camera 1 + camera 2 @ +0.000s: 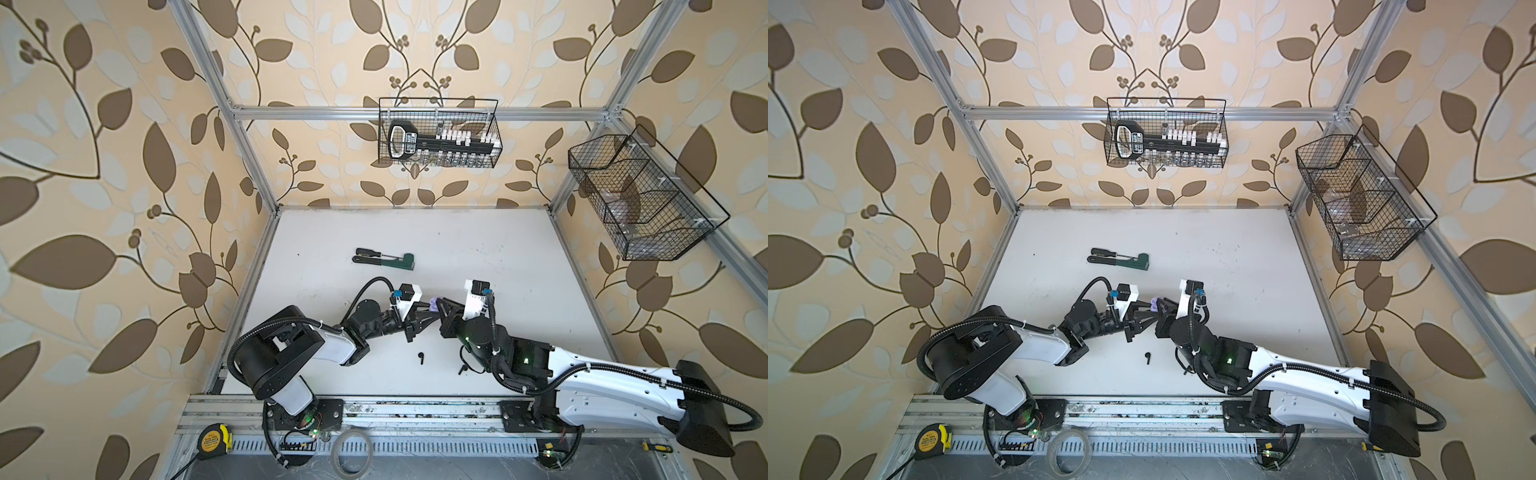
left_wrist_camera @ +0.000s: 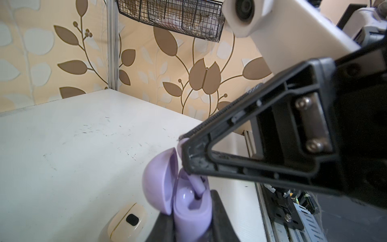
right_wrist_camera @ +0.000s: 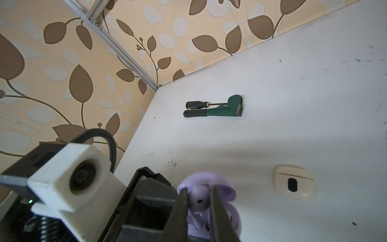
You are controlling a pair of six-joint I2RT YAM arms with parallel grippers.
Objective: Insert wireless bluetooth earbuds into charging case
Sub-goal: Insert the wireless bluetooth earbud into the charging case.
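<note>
We logged the left gripper [image 2: 189,220] clamped tight on the base of the lilac rounded plastic charging case [image 2: 158,180], whose lid was swung open. The right gripper [image 3: 199,193] was nearly closed too. It pinched the lilac short-stemmed plastic earbud [image 2: 198,185] by its head, with the stem tip down in the case's well. In both top views the two grippers met over mid-table with the case between them.

On the white tabletop [image 1: 478,249], toward the front edge, a black short-stemmed earbud [image 1: 422,358] lay loose. A second black earbud [image 1: 461,368] sat just beside the right arm. A cream rounded case [image 3: 294,184], closed, lay flat near the lilac one without touching it. Farther back, a green-headed wrench [image 3: 222,110] and a black-handled screwdriver [image 3: 196,104] lay side by side, touching. We could not tell whether the case's other well was filled.
</note>
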